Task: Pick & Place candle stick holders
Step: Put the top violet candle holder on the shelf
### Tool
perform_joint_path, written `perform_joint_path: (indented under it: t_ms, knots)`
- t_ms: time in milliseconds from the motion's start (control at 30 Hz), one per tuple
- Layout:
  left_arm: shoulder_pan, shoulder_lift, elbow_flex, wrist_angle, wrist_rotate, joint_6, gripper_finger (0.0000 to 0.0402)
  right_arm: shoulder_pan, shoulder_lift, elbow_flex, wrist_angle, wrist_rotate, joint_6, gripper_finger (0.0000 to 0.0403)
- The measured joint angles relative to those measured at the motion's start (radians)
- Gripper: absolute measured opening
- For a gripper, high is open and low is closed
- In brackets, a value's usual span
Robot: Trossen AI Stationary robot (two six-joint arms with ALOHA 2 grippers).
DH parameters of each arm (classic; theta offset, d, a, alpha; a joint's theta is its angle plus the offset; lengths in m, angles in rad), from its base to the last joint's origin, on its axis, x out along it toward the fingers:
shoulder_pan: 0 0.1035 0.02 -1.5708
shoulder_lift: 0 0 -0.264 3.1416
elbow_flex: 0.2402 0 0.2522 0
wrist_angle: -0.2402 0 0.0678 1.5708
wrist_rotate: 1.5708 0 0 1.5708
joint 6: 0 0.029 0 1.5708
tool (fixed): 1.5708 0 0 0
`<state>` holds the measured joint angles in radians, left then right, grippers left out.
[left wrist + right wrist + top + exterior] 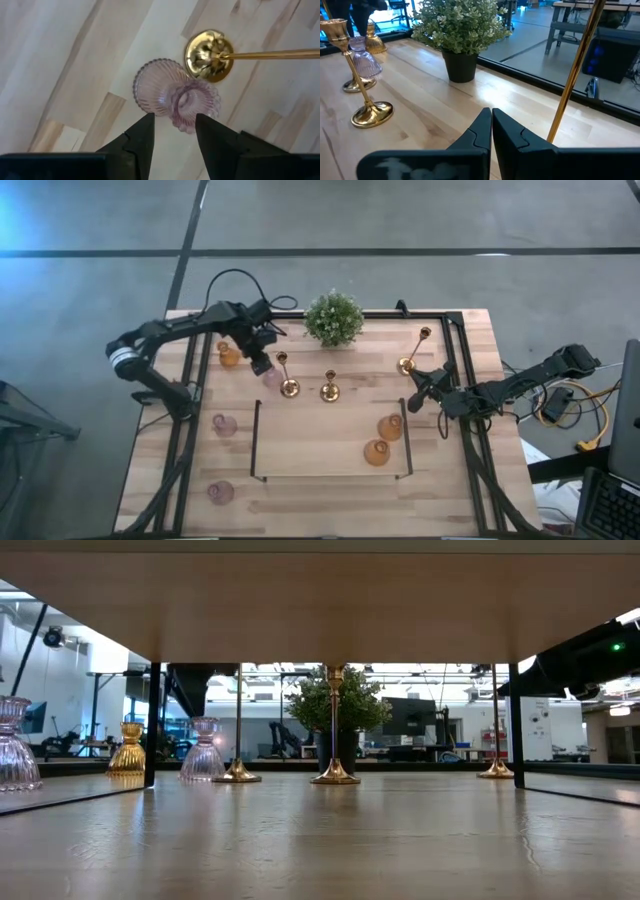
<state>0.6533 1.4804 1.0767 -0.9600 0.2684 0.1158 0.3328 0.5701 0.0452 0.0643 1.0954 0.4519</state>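
Pink glass cup [175,100]: the holder I am working on; it stands on the bare wood at the back left of the table [330,480], just beside the round base of a brass candlestick [209,55], and I cannot tell whether the two touch.
Left gripper [172,135]: I have it above that cup, looking down on it, fingers apart with the cup's top showing in the gap and nothing held.
Step in hand: by my reading, the approach to a pick; the cup is lined up but not yet grasped.
Next move: I judge it calls for a straight descent so the fingers pass either side of the ribbed waist, then a gentle close.
Risk: the brass base sits close on one side, so a wide finger could nudge that candlestick and tip it; glass may also slip under a light pinch.
Right gripper [491,131]: waiting at the table's right side with its fingers together on nothing, near the far-right candlestick [414,352] whose gold stem rises close by it.
Other holders: a second candlestick [329,385] stands mid-table, two amber cups [384,440] right of centre, one amber cup [229,356] at back left, two more pink cups [222,424] down the left side.
Potted plant [333,318]: at the back edge, not mine to move.
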Motion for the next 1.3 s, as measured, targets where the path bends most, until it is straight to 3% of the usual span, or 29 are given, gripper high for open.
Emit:
perform_joint_path:
  t_ms: [333, 433, 567, 900, 1067, 1300]
  knots:
    - [-0.001, 0.079, 0.0, 0.035, 0.001, -0.001, 0.0144, 0.0, 0.0, 0.0, 0.0, 0.0, 0.0, 0.0009]
    - [-0.001, 0.09, 0.0, 0.03, 0.012, 0.006, 0.0119, 0.0, 0.0, 0.0, 0.0, 0.0, 0.0, 0.0009]
    - [-0.002, 0.079, 0.002, 0.022, 0.006, 0.02, 0.0034, 0.0, 0.0, 0.0, -0.001, 0.0, 0.0, 0.0009]
    - [-0.002, -0.02, 0.034, -0.086, -0.042, -0.012, 0.0031, 0.001, 0.0, 0.0, 0.0, 0.001, -0.026, 0.0008]
    - [-0.002, -0.083, 0.116, -0.169, -0.054, -0.015, 0.0031, 0.0, 0.0, 0.0, 0.003, 0.003, -0.071, 0.0008]
    - [-0.001, -0.135, 0.351, -0.316, -0.186, -0.022, 0.0031, 0.0, 0.0, 0.0, 0.041, 0.004, -0.15, 0.0008]
